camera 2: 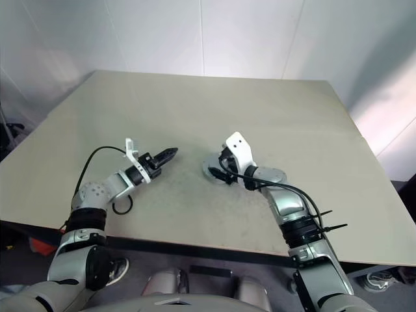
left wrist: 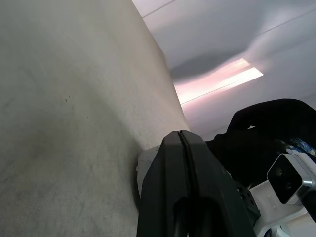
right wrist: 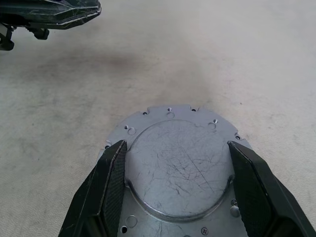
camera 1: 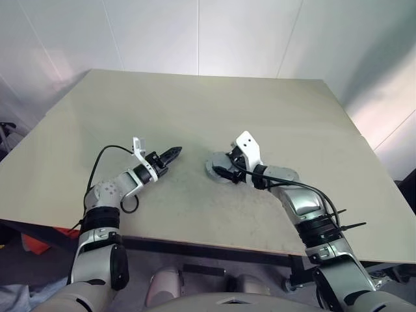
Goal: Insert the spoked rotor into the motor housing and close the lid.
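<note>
A round grey metal part (right wrist: 178,163) lies flat on the table, with a raised, scratched centre and small holes around its notched rim. I cannot tell whether it is the lid or the motor housing. My right gripper (right wrist: 177,143) reaches over it, its fingers (right wrist: 111,182) wide apart and closed against both sides of the raised centre. In the eye views this part (camera 1: 213,164) sits mid-table under the right gripper (camera 1: 225,173). My left gripper (camera 1: 175,152) is shut and empty, a hand's width to the left of the part, pointing toward it. The spoked rotor is out of view.
The tan table (camera 1: 195,104) stretches far back and to both sides. Its front edge runs close under both elbows.
</note>
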{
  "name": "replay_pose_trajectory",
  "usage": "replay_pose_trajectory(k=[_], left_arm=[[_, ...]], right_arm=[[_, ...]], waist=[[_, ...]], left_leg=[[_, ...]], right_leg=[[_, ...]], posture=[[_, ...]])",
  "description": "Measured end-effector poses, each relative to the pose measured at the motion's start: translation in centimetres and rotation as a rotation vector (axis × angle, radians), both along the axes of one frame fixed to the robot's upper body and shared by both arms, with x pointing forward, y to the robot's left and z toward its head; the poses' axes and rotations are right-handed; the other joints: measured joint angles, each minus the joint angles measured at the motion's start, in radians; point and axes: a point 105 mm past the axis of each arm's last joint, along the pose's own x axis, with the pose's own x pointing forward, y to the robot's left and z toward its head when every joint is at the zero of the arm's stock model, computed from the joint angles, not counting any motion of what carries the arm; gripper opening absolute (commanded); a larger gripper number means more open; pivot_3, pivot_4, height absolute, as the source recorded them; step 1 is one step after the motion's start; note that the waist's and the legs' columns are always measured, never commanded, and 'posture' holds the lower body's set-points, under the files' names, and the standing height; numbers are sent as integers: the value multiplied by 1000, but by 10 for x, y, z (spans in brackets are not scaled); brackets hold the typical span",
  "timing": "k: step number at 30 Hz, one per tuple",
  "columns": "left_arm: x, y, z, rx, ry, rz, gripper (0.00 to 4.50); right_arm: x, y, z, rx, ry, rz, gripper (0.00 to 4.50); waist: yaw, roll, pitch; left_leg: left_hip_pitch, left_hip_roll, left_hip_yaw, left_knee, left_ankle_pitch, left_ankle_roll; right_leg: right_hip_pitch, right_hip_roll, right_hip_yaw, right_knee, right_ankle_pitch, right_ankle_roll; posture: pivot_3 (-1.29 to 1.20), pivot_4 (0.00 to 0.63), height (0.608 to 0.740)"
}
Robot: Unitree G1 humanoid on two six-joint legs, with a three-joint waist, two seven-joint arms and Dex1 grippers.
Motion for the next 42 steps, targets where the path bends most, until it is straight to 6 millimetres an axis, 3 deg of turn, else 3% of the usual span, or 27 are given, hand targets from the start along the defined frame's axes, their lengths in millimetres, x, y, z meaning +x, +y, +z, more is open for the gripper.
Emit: replay_pose_trajectory(k=[10, 15, 18, 22, 42], left_arm=[[-7, -70, 8, -21, 41, -224, 0], [-6, -84, -24, 44, 158, -253, 0], [3, -82, -34, 136, 167, -222, 0], [7, -77, -40, 172, 166, -189, 0], [3, -73, -36, 164, 146, -218, 0]], right_arm=[[0, 0, -1, -13, -1, 4, 3107], [1, -3, -1, -17, 0, -5, 3107], [2, -6, -6, -35, 13, -32, 3107], [1, -9, -10, -43, 25, -51, 3107], [2, -7, -7, -26, 29, -53, 3107]], waist=[[0, 1, 0], [5, 1, -2], [8, 7, -5], [8, 9, -7], [-1, 12, -12]], left_leg=[[0, 0, 0, 0, 0, 0], [3, 0, 0, -1, 0, 0], [18, 0, 0, -2, 0, 0], [26, -2, 0, -8, 0, 0], [16, -4, 0, -12, 0, 0]], right_leg=[[0, 0, 0, 0, 0, 0], [4, 0, -1, -2, 0, 1], [17, -1, -1, -8, -7, 12], [30, -2, -1, -20, -11, 18], [21, -2, 2, -18, -11, 18]], posture=[[0, 0, 740], [0, 0, 740], [0, 0, 740], [0, 0, 740], [0, 0, 740]])
